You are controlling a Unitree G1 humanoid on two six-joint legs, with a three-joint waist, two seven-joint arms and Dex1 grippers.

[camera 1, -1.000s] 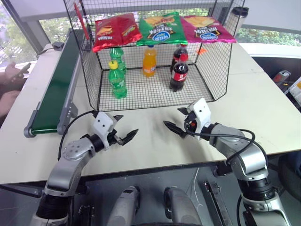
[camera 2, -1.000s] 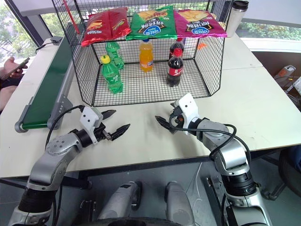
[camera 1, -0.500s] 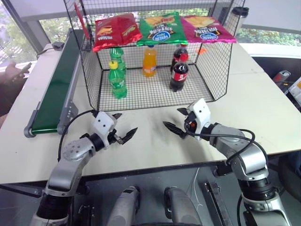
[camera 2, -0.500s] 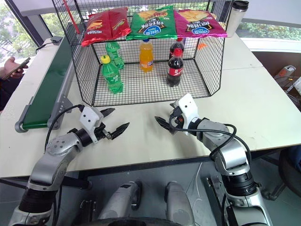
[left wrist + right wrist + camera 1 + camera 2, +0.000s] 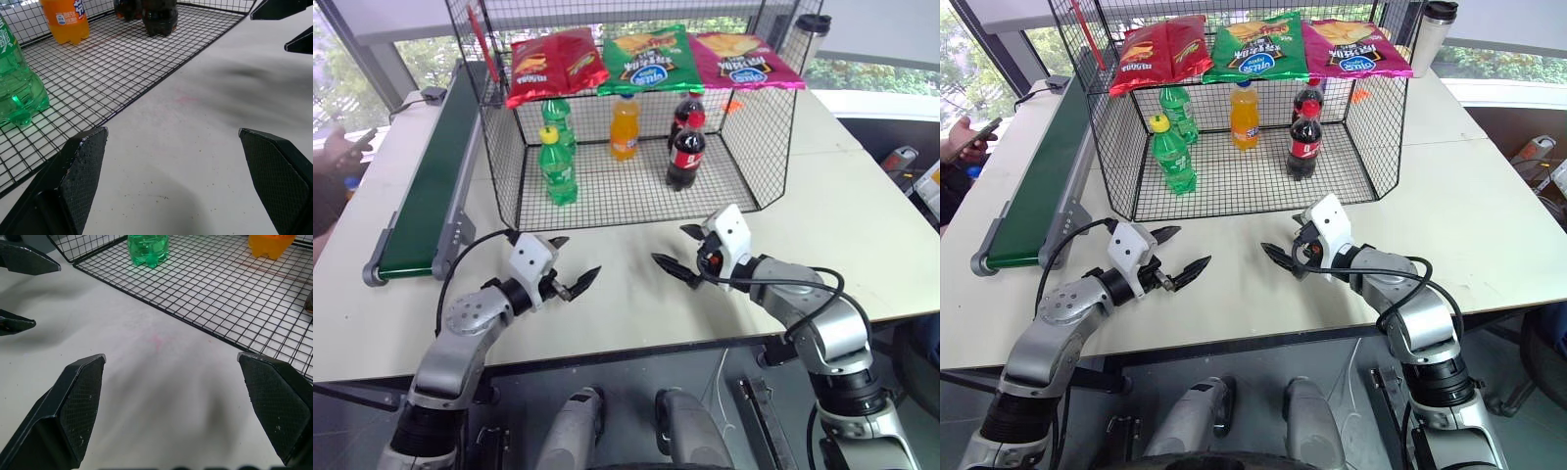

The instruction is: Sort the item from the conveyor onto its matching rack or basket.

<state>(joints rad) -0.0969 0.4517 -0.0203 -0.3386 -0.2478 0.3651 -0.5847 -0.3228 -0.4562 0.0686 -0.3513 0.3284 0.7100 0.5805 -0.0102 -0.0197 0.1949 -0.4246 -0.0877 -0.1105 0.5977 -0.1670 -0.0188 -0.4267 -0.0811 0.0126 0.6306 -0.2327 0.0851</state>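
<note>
Evidently the item has not arrived: we find the conveyor (image 5: 431, 196) belt bare along its visible stretch, as before. The one change is at its far side, where a small blue object (image 5: 350, 182) now shows by a person's hand (image 5: 342, 147); we cannot tell what it is. The cage (image 5: 504, 166) is unchanged. The left end effector (image 5: 579, 257) and right end effector (image 5: 671, 245) remain released over the surface (image 5: 626, 294), waiting.

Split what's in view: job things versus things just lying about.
Job:
conveyor
wire cage
left gripper, open, empty
right gripper, open, empty

Lying about:
crisp bags
green bottles
orange bottle
cola bottles
travel mug
</note>
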